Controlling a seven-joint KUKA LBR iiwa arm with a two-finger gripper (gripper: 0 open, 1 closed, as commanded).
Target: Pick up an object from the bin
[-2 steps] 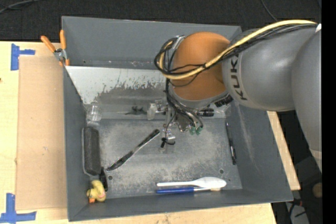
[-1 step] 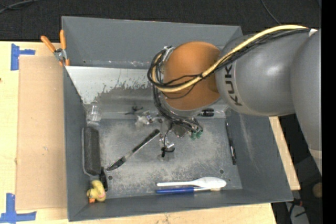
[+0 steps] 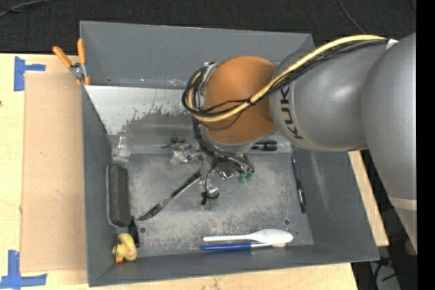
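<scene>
My gripper (image 3: 212, 181) hangs low over the middle of the bin, under the orange wrist cover. Just below it a thin black rod (image 3: 168, 198) runs diagonally down-left across the bin floor, its upper end right at the gripper. A small green piece (image 3: 244, 176) lies against the gripper's right side. A cluster of small clear and metal bits (image 3: 181, 155) sits to its upper left. A black marker (image 3: 266, 145) lies just behind, partly hidden by the cover.
A long black object (image 3: 117, 195) lies along the left wall, with a yellow toy (image 3: 124, 248) at the front-left corner and a clear cup (image 3: 121, 146) behind. A white spoon (image 3: 253, 238) and blue pen (image 3: 228, 247) lie along the front; a black pen (image 3: 299, 188) lies right.
</scene>
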